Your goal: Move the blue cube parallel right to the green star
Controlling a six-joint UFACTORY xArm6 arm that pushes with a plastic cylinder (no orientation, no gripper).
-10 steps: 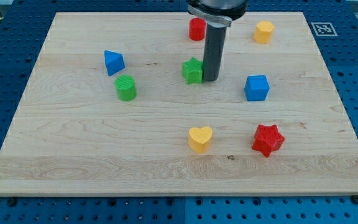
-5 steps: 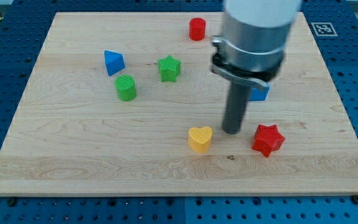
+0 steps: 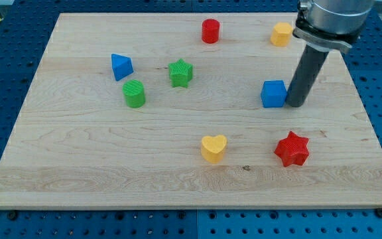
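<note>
Your tip [image 3: 296, 105] has swung from beside the yellow heart [image 3: 213, 147] to the blue cube's [image 3: 273, 93] right face, poised to push left. The cube sits well right of the green star [image 3: 180, 72], slightly lower. No jaws here.

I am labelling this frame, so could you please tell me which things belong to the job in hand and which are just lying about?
In the job:
blue cube
green star
my tip, at the cube's right side

Lying about:
red cylinder
yellow block
blue triangle
green cylinder
yellow heart
red star
</note>
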